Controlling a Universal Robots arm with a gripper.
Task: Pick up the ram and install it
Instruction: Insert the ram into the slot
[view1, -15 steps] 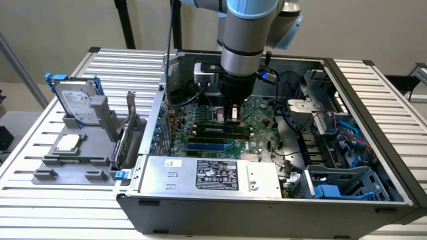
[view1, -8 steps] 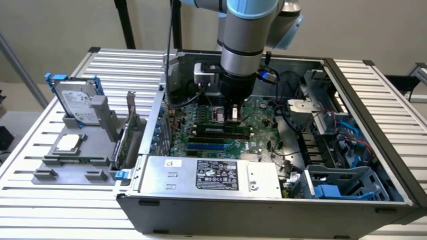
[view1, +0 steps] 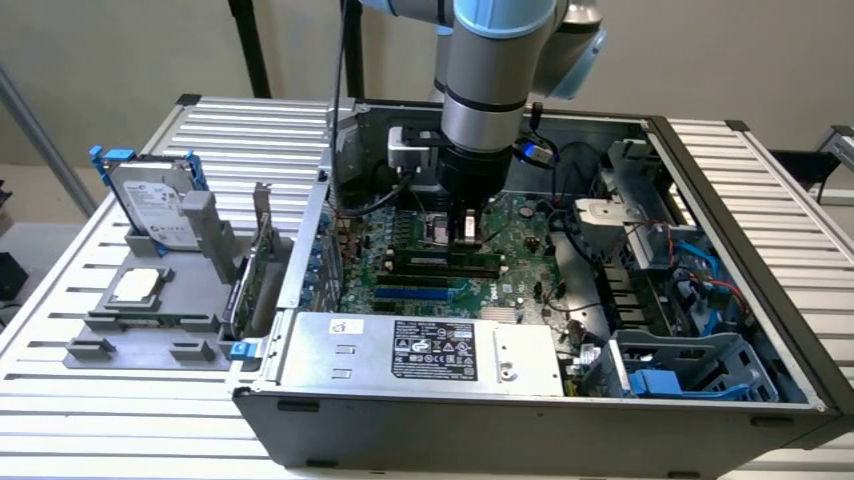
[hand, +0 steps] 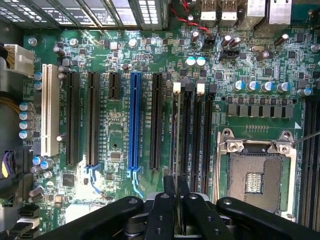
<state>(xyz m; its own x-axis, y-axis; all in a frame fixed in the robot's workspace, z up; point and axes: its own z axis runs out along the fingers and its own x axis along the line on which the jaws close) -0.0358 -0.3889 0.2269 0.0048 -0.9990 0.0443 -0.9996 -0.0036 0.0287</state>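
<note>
My gripper reaches down into the open computer case, over the motherboard. The ram, a long green stick with dark chips, lies along the black memory slots right under the fingertips. In the wrist view the ram shows edge-on as a thin strip running from the fingers up to a white slot latch. The black fingers stand close together on it. Whether the stick is fully seated in its slot cannot be told.
The empty processor socket lies beside the memory slots, and a blue slot among black ones on the other side. A grey tray at the exterior view's left holds a hard drive, a silver processor chip and an upright expansion card. The power supply fills about the left half of the case's front.
</note>
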